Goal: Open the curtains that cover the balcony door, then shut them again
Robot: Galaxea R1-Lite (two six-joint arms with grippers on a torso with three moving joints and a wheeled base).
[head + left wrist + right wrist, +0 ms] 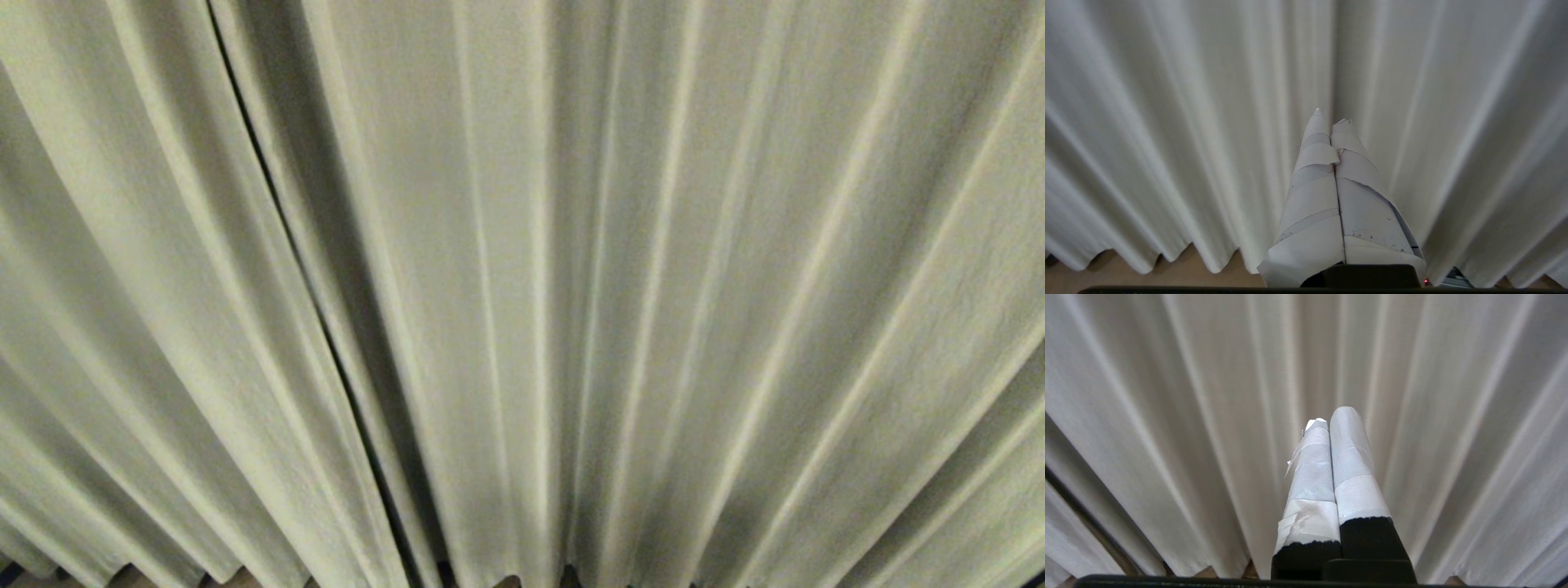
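Curtains: cream-white pleated fabric curtains [653, 286] hang drawn together and fill the head view; a thin dark slit runs where the two panels meet, left of centre.
Hems: wavy bottom edges hang just above a tan floor [1180, 277].
Left gripper [1329, 116]: tape-wrapped fingers pressed together, holding nothing, pointing at the fabric.
Right gripper [1331, 416]: the same, fingers together and empty.

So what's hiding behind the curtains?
Can't tell. The curtains hang closed, showing only a thin dark slit between the panels. Whatever stands behind is covered.
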